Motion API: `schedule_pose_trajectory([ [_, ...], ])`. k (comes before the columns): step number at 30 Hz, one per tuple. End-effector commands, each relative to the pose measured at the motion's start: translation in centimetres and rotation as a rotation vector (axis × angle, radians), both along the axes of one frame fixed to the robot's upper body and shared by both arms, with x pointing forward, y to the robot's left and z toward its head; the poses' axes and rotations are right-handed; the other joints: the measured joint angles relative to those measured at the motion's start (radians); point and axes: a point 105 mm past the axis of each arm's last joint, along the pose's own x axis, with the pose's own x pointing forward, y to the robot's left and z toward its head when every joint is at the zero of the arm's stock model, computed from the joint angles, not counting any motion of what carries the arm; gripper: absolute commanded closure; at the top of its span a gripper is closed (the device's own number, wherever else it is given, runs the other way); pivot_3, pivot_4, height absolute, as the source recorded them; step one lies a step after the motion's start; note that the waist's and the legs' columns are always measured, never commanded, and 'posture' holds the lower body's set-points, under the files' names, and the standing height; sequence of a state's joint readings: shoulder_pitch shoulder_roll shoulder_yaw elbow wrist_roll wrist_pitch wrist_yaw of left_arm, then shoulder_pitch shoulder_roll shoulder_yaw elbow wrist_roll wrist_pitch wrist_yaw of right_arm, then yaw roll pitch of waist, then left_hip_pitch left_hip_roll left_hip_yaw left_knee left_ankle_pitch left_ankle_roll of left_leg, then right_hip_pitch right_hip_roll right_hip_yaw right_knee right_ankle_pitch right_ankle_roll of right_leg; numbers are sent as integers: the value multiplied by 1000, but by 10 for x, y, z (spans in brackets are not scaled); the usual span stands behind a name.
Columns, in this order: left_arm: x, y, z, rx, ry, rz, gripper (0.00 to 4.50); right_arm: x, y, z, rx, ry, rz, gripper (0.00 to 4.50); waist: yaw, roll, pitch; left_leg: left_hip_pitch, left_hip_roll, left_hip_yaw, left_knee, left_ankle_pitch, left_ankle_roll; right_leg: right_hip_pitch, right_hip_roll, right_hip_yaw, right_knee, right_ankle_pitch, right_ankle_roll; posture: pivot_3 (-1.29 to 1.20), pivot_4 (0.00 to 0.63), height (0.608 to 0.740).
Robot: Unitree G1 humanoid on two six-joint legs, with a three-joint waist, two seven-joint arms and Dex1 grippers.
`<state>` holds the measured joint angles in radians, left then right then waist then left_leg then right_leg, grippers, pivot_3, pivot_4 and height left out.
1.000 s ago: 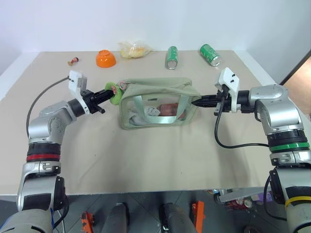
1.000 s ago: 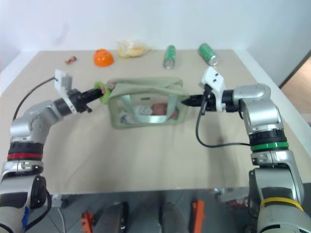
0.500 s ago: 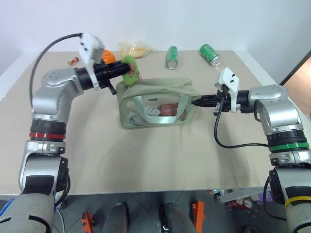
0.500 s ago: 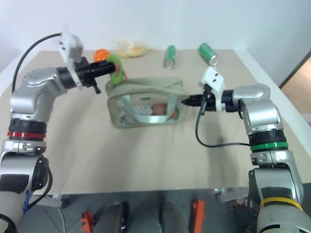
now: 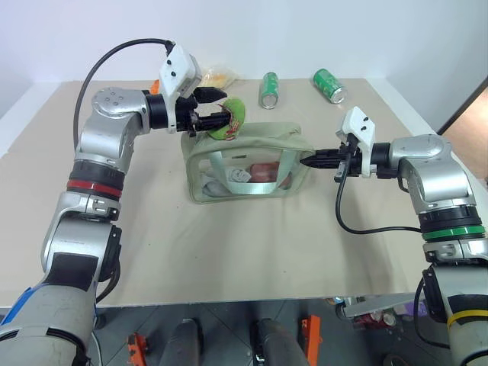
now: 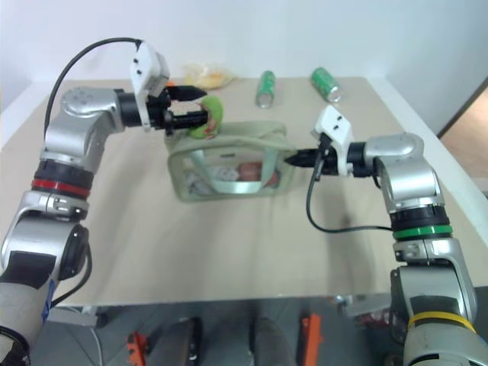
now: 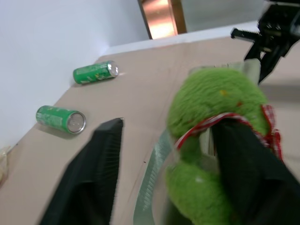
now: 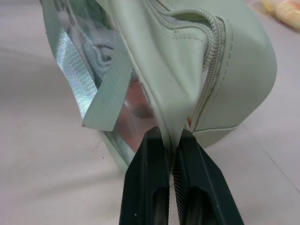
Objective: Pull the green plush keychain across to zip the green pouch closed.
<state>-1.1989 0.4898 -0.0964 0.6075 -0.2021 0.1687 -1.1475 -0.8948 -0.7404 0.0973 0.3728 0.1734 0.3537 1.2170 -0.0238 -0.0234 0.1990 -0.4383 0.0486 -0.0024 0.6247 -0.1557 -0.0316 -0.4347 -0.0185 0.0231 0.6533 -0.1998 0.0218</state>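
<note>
1. Left gripper (image 5: 216, 109) above pouch's top left end, fingers spread wide; green plush keychain (image 5: 228, 120) against one finger (image 7: 248, 164), not clamped.
2. Right gripper (image 5: 308, 161) pinched tight on right end of green pouch (image 5: 248, 164).
3. Pouch upright on table (image 5: 229, 252), mid-table.

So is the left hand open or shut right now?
Open: the left hand has its fingers spread, the plush keychain resting against one.
</note>
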Motion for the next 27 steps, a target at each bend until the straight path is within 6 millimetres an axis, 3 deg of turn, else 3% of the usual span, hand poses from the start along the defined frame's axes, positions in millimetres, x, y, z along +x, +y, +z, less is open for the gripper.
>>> schedule_pose_trajectory([
  [1,-6,-6,13,88,-79,-51,68,-1,0,4,4,-15,0,4500,0,0,0,0,0,0,0,0,0,0,0,0,0,0,0,0,150,740],
  [7,-9,-1,17,200,-99,-87,68,-1,2,4,7,-15,2,4500,0,0,0,0,0,0,0,0,0,0,0,0,0,0,0,0,150,740],
  [13,-2,3,36,207,-131,-52,68,-1,5,3,11,-15,6,4500,-1,0,0,0,0,0,0,0,0,-1,0,1,0,0,0,0,150,740],
  [27,1,-11,62,191,-186,-62,68,-3,9,0,19,-11,10,4500,-11,0,0,-1,0,1,0,0,0,-2,0,1,1,0,0,0,150,740],
])
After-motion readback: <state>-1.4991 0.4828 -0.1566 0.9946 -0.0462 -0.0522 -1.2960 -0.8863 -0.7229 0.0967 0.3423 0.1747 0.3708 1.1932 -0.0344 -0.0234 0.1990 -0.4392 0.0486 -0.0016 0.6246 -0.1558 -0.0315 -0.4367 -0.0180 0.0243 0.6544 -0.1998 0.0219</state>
